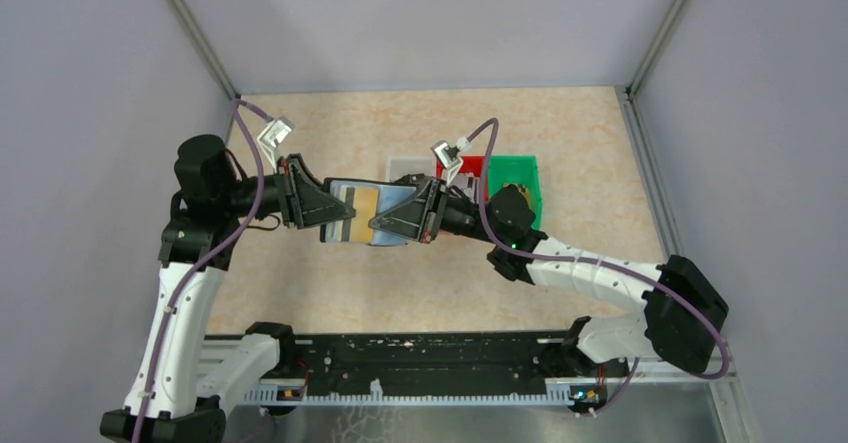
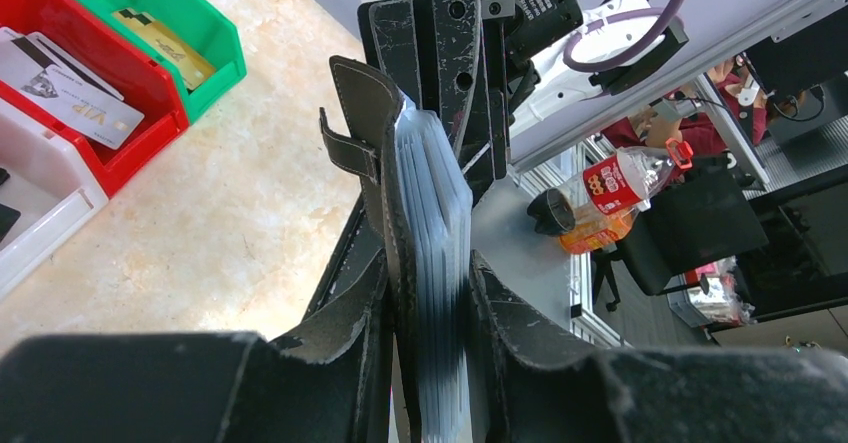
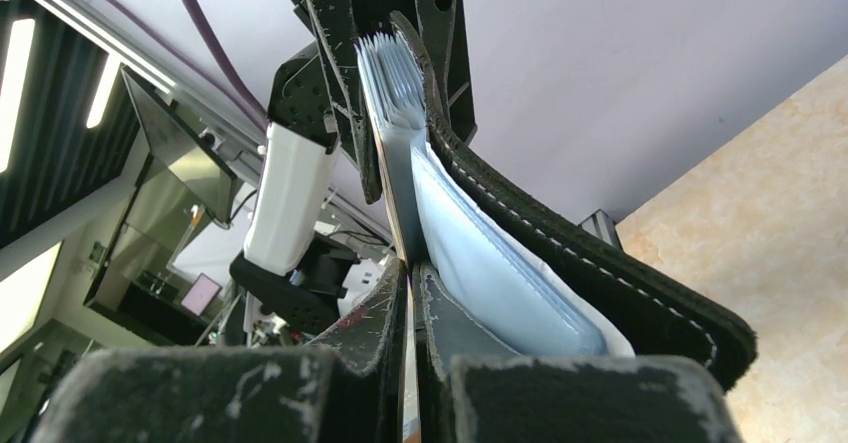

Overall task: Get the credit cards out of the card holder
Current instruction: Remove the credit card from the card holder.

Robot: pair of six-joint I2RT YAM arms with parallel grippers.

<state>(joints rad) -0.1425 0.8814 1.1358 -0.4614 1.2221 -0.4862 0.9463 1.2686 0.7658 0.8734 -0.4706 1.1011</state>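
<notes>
I look down on the table (image 1: 300, 293), and both arms reach in over its middle and meet there. At the far side behind them three bins stand in a row, touching: a white bin (image 1: 405, 166), a red bin (image 1: 450, 168) and a green bin (image 1: 515, 178). The card holder (image 1: 395, 195) is up in the air between the two grippers, opened, with its grey-blue sleeves fanned out. The left gripper (image 2: 425, 273) is clamped on it, one finger on the black cover and one on the pack of sleeves. The right gripper (image 3: 412, 273) comes from the opposite side with its fingers pressed together on a thin edge that stands out of the holder; I take it for the gold card (image 1: 362, 203), which shows a dark stripe from above. In the red bin lie grey-white cards (image 2: 60, 83), and in the green bin lies a tan card (image 2: 165, 48). The short strap (image 2: 350, 153) sticks out from the cover, loose.
</notes>
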